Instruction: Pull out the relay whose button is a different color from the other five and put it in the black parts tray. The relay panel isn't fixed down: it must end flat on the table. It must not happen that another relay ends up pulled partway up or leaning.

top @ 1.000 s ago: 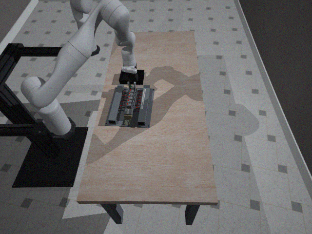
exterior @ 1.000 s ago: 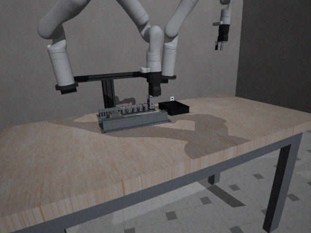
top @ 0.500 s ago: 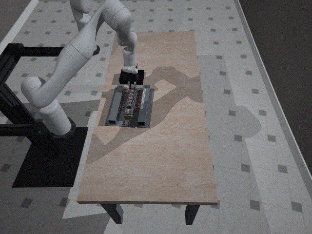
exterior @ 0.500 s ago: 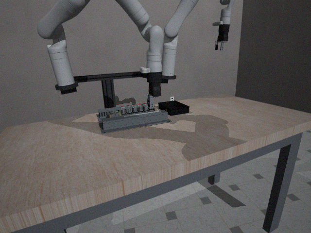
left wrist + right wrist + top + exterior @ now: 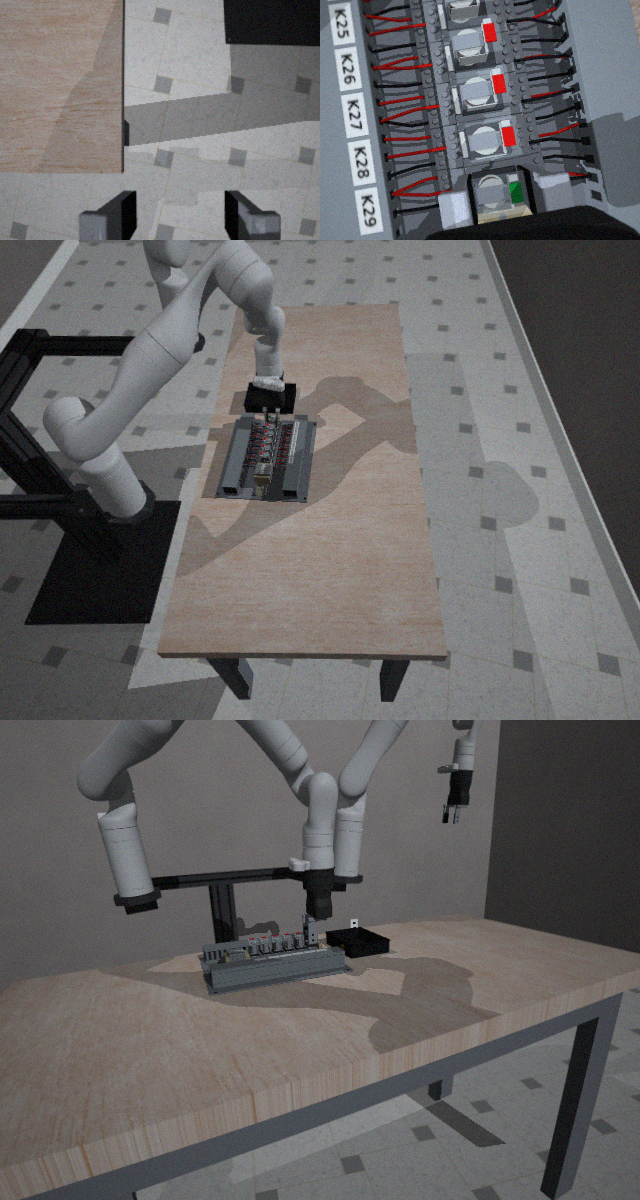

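At the panel's 12 o'clock end in the top view, the right gripper (image 5: pixel 271 420) (image 5: pixel 310 939) (image 5: pixel 497 187) is clamped on the green-button relay (image 5: pixel 492 192), in the row by label K29 (image 5: pixel 369 211). The relay panel (image 5: pixel 310 467) (image 5: pixel 279 973) (image 5: pixel 605 55) looks flat on the table (image 5: pixel 310 575) (image 5: pixel 206 1055) (image 5: pixel 50 50); near table edge at 9 o'clock, wide bare wood toward 3 and 6. Black tray (image 5: pixel 290 401) (image 5: pixel 361 952) just beyond at 12, tight under the wrist. Left gripper (image 5: pixel 450 820) (image 5: pixel 180 220) wide, nothing between its fingers, off past the table corner. Relay: clear-looking top, pale round centre, green button at 3 o'clock, tan strip at 6; whether it's lifted at all, can't tell. Red-button relays (image 5: pixel 487 140) line up toward 12 in the wrist view, no obvious lean.
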Robot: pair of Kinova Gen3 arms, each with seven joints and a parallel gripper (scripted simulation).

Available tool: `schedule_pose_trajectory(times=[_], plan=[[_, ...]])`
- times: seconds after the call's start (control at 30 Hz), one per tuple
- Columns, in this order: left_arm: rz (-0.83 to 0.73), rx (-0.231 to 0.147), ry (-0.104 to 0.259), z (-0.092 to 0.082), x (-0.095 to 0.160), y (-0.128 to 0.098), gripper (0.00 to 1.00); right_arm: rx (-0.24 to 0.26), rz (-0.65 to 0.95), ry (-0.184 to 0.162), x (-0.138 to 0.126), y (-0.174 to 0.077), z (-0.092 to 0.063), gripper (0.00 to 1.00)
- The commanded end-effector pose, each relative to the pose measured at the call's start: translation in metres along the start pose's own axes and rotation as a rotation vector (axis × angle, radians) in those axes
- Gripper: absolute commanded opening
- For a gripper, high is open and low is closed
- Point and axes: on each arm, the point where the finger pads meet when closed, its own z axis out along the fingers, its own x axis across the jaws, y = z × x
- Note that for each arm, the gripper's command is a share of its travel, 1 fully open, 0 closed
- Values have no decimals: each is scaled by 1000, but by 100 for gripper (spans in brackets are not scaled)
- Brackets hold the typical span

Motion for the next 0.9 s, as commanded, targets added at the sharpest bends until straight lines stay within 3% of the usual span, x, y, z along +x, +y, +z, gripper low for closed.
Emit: schedule_pose_trajectory(times=[0.0,0.87], plan=[[0,-2,0,-1,0,0,100,-2,0,0,0,1,-1,0],[0,-2,0,-1,0,0,100,-2,0,38,-2,1,-1,0]])
